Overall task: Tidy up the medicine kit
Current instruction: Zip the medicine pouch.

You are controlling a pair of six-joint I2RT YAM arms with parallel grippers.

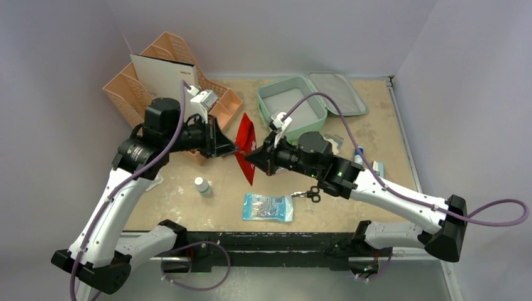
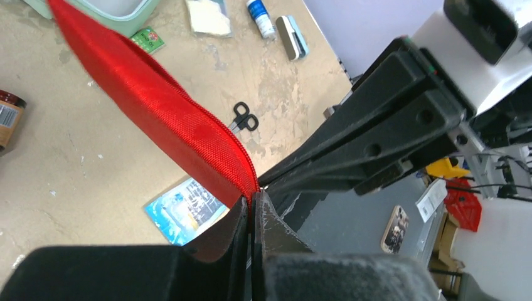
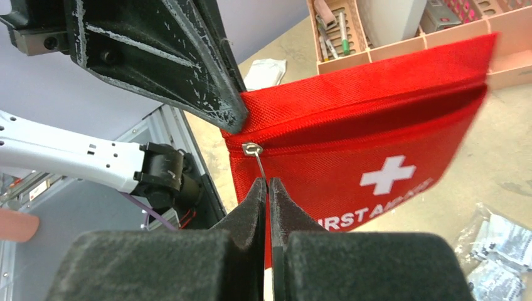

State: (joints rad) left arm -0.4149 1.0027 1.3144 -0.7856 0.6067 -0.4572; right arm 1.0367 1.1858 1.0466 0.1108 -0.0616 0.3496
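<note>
- The table [image 1: 383,125] has a mottled beige top, scuffed and stained, and plain pale lilac walls [image 1: 282,31] close it in on three sides.
- A peach organizer [image 1: 135,94] stands to the left of and beyond the red pouch, with a white sheet [image 1: 160,75] propped upright in it.
- The medicine kit [image 1: 261,100], a mint-green case, lies open on the table beyond the red pouch and a little to its right. Its grey-lined lid [image 1: 339,91] is folded flat on the right side.
- The red pouch [image 3: 376,144] hangs in the air over the middle of the table, held between the two arms. It carries a white cross and white capitals reading "FIRST AID"; the end of the line is blurred.
- The left gripper [image 2: 254,200] is clamped shut on the pouch's corner by the zip end.
- The right gripper [image 3: 268,185] is closed tight on the thin metal zip pull [image 3: 256,157], just below that corner.
- A blue printed packet [image 1: 268,207] lies flat on the near side of the pouch; its print is too small to read.
- A small white bottle [image 1: 201,185] stands on the near left of the pouch.
- Black scissors [image 1: 312,195] lie on the near right of the pouch.
</note>
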